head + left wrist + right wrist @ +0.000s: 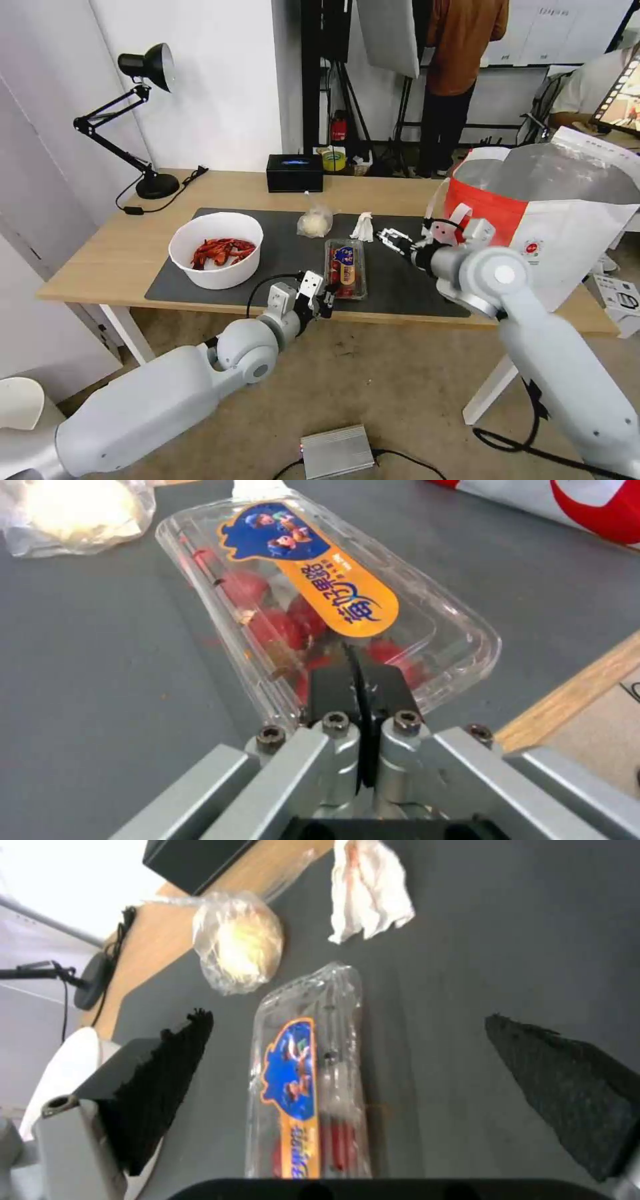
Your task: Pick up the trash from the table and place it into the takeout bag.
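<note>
A clear plastic clamshell (347,267) with red bits lies on the table's (100,253) dark mat (287,247). My left gripper (325,300) is shut, its tips at the clamshell's (320,605) near end; whether they pinch the rim I cannot tell. My right gripper (393,239) hovers open just right of the clamshell (307,1080), near the crumpled tissue (363,228). A small knotted bag (315,221) sits behind the clamshell. The white bowl (180,257) of crayfish shells (223,251) stands at the left. The takeout bag (567,220) stands open at the right end.
A black tissue box (295,172) sits at the table's far edge, a roll of tape in the background beyond the table, a black desk lamp (143,120) at the far left. On the floor under the near edge lies a silver box (337,452).
</note>
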Robot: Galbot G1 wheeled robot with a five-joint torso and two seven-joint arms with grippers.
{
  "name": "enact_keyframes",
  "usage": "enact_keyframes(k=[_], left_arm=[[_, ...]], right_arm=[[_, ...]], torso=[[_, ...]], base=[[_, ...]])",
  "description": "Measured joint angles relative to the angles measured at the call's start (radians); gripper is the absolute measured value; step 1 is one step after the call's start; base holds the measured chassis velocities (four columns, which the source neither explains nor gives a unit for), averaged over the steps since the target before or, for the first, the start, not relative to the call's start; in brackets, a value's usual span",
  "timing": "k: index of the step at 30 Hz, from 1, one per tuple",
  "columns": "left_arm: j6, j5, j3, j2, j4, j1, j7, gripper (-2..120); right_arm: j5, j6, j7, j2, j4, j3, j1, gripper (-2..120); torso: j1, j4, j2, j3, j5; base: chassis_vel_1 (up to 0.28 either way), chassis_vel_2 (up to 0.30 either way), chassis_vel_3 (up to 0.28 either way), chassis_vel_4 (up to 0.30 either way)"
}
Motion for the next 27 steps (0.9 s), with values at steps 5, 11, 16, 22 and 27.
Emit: enact_keyframes(k=[5,11,16,22,27], left_arm=[[0.000,-0.001,0.000,0.001,0.000,0.001,0.000,0],[-0.003,-0.001,-0.002,-0.007,0.001,0.009,-0.003,0],[-0.004,-0.002,-0.004,-0.008,0.000,0.012,-0.006,0],[-0.005,-0.008,-0.007,-0.004,0.000,0.010,-0.007,0],[-0.005,-0.015,-0.012,-0.001,-0.003,0.013,-0.012,0]], right_arm=[[0.004,-0.026,0.039,0.058,-0.078,-0.019,0.069,100],[-0.019,-0.055,0.068,0.106,-0.152,-0.029,0.109,100],[-0.019,-0.082,0.103,0.140,-0.204,-0.031,0.132,100],[-0.005,-0.100,0.137,0.178,-0.250,-0.036,0.166,100],[0.000,-0.119,0.190,0.209,-0.285,-0.042,0.191,100]], torso=[[0.000,0.0001,0.000,0.000,-0.0001],[0.000,0.0001,0.000,0.000,-0.0001],[0.000,-0.0001,0.000,0.000,0.0000],[0.000,0.0000,0.000,0.000,-0.0001],[0.000,0.0000,0.000,0.000,-0.0001]], base=[[0.000,0.000,0.000,0.000],[0.000,0.000,0.000,0.000],[0.000,0.000,0.000,0.000],[0.000,0.000,0.000,0.000],[0.000,0.000,0.000,0.000]])
